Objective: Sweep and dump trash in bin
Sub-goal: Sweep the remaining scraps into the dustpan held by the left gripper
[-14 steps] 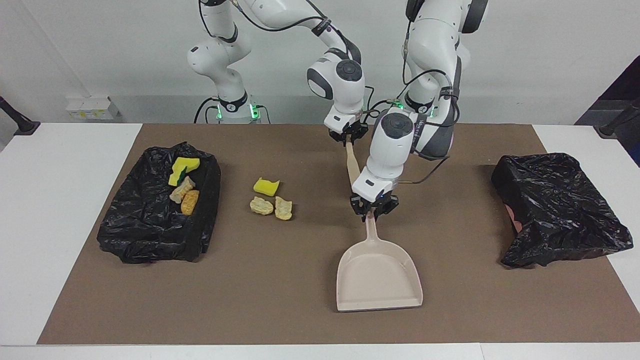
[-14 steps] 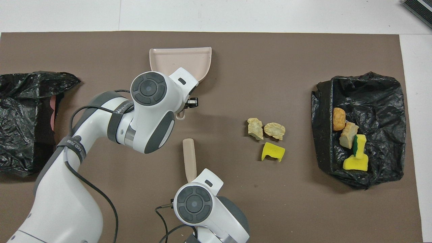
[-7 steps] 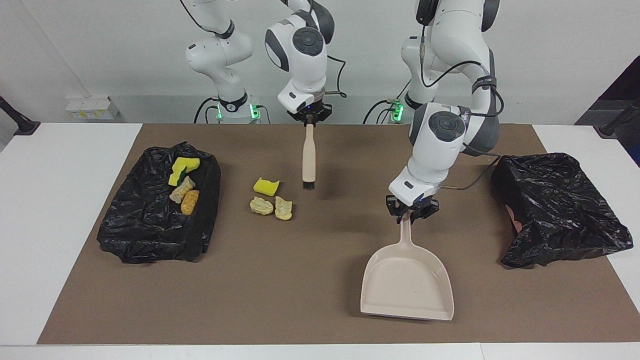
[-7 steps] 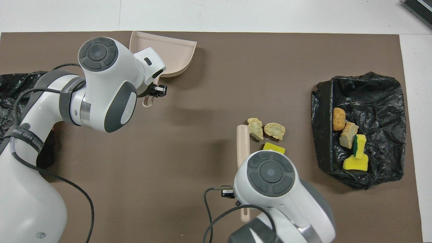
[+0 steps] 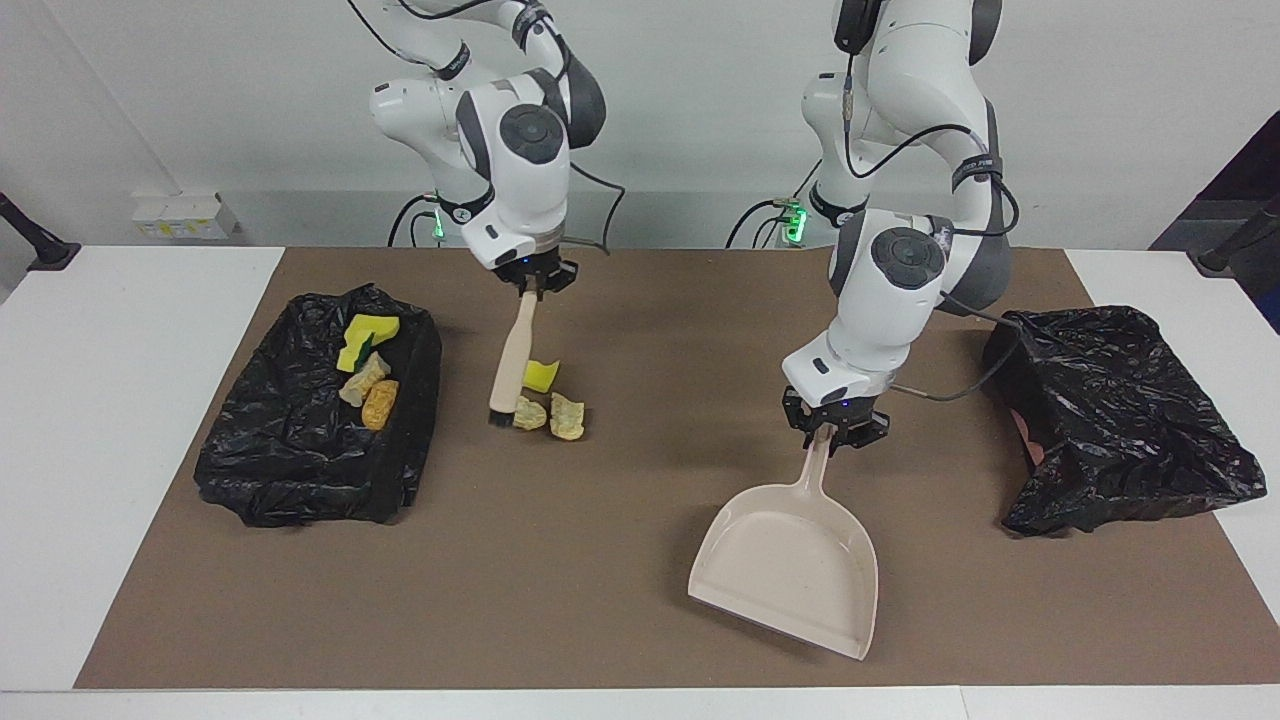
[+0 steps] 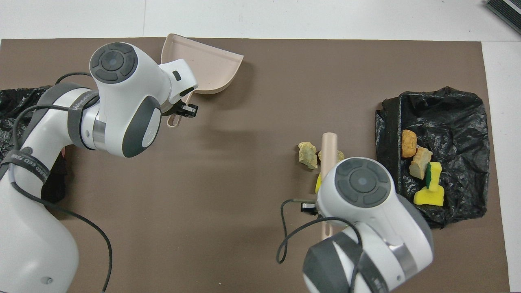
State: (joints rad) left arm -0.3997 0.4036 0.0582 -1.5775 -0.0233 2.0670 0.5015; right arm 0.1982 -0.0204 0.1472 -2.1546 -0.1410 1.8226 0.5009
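Right gripper (image 5: 532, 283) clamped on brush (image 5: 511, 365), bristles beside three scraps (image 5: 548, 400) near the bin (image 5: 300, 470), left gripper (image 5: 833, 428) gripping dustpan (image 5: 790, 560) handle, pan tilted over mat (image 5: 600, 560)

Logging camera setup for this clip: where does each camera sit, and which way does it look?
Facing view: high across the table, looking at both robots; both arms and bases show, the right gripper holding the brush, the left gripper holding the dustpan.
Overhead view: high above the robots' end, looking forward and down; arms enter from the bottom.
Shared: brush, dustpan, loose trash, lined bin, half a turn apart.
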